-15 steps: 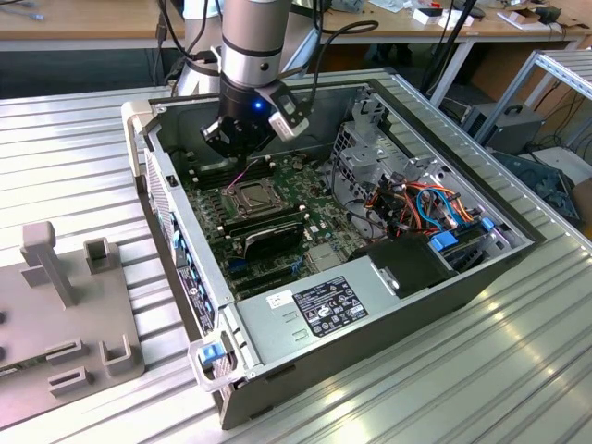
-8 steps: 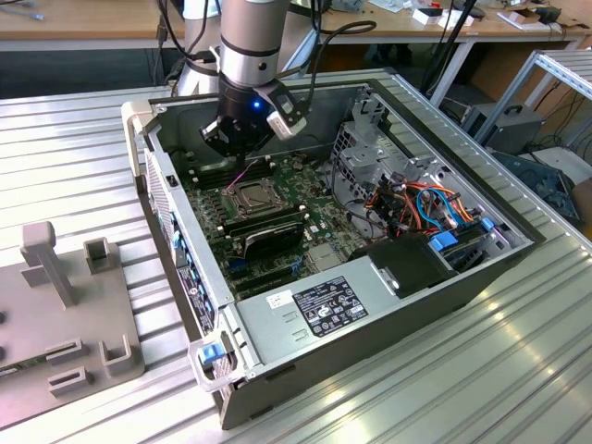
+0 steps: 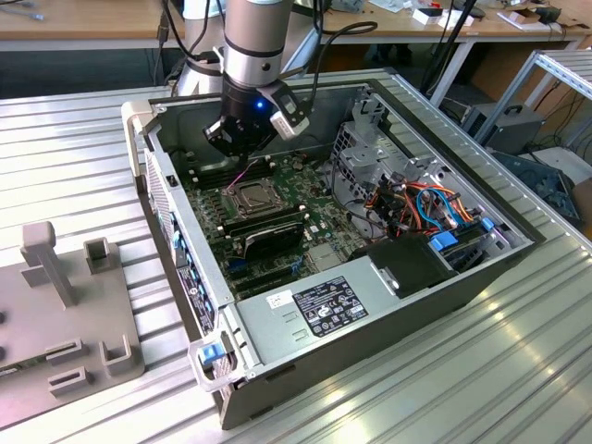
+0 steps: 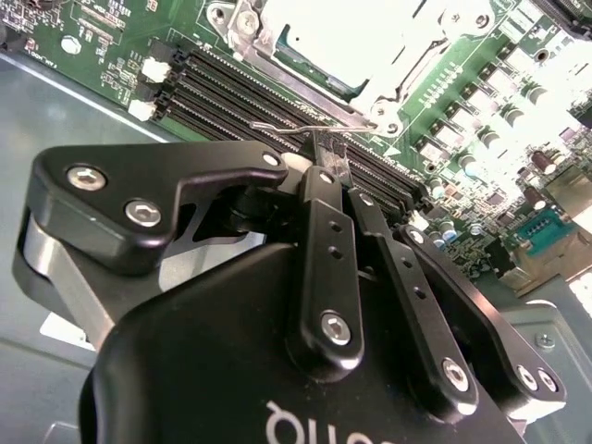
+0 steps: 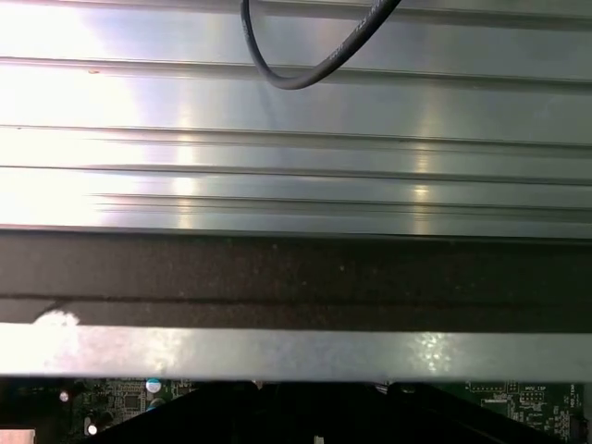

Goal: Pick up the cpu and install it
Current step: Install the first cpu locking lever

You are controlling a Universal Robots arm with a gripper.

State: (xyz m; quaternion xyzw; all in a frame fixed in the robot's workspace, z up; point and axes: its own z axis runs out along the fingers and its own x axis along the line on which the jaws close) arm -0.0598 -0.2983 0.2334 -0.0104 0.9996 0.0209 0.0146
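In the exterior view my gripper [image 3: 242, 148] hangs inside the open computer case [image 3: 388, 305], just behind the socket [image 3: 250, 196] on the green motherboard [image 3: 319, 227]. In the second wrist view the black fingers [image 4: 319, 222] are shut on the socket's thin wire lever [image 4: 289, 128], right at the gripper [image 4: 331, 165] tips. Beyond them lies the cpu [image 4: 342, 37], a pale shiny square seated in the socket with the hinged metal frame [image 4: 250, 32] down around it.
Black memory slots [image 4: 231, 88] run beside the socket. A long black card [image 3: 264, 231] lies in front of it, then the power supply [image 3: 319, 310]. Cables and drive bays [image 3: 435, 222] crowd the exterior view's right. A grey fixture [image 3: 65, 305] stands outside the case. A cable [image 5: 305, 65] hangs from the arm above the ribbed table.
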